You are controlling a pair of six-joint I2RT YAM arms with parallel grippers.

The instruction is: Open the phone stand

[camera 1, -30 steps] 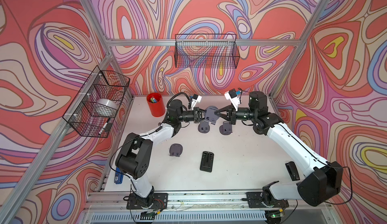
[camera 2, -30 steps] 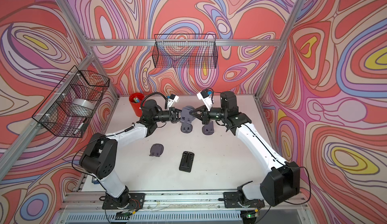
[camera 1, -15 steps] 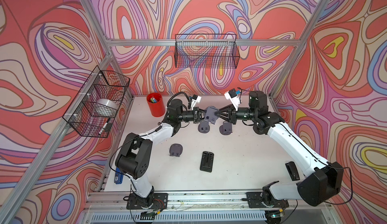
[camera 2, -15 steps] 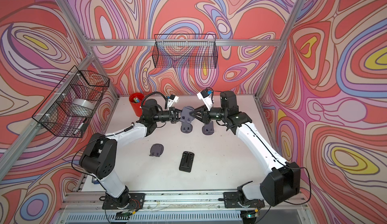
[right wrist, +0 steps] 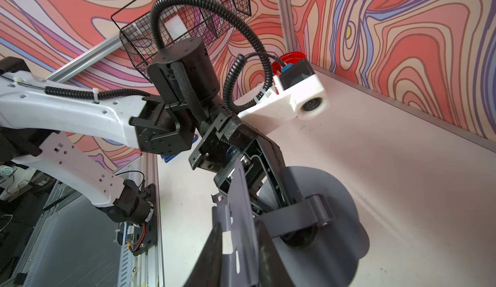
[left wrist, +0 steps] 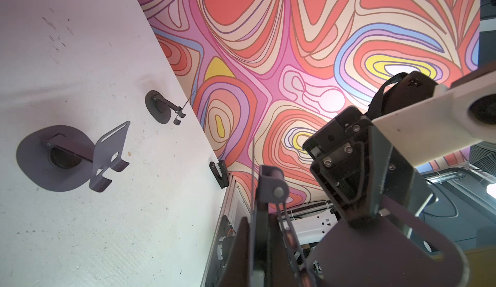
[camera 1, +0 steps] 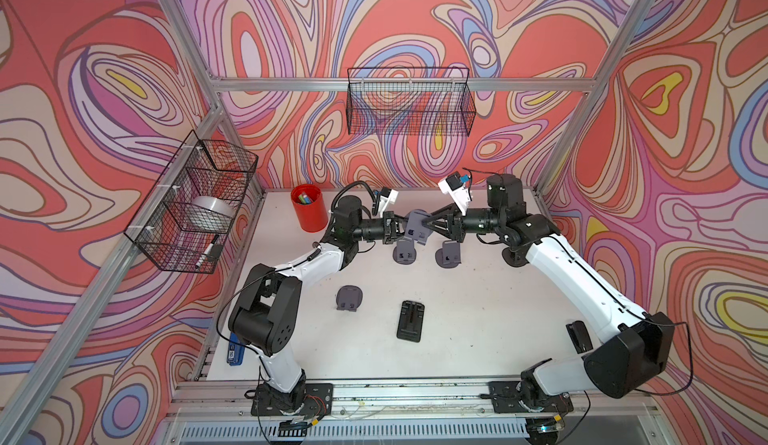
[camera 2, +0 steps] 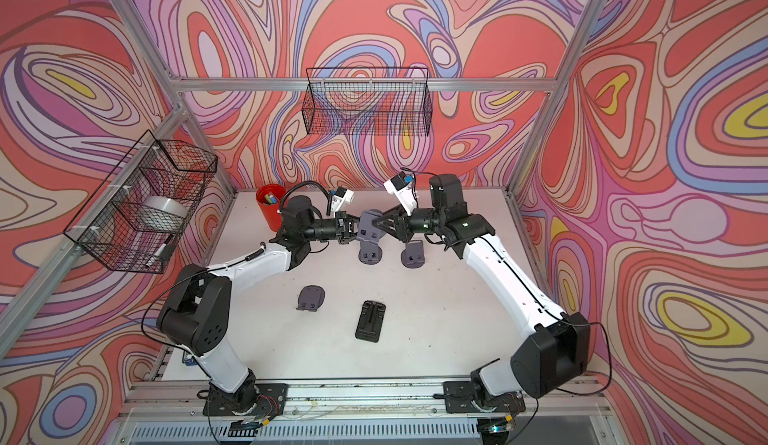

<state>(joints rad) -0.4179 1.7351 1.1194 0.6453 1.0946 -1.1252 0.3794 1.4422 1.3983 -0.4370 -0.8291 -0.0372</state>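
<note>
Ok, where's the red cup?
In both top views, the red cup stands at the back left corner of the table, beside the left arm's wrist.

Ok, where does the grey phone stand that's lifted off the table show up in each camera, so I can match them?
Top view: phone stand in mid-air near the centre, over the far part of the table.
Top view: same spot, slightly left of centre.
Left wrist: near foreground, hinge pin showing.
Right wrist: near foreground, round base and hinge arm showing.
Shared landmark: the white table, in all four.
</note>
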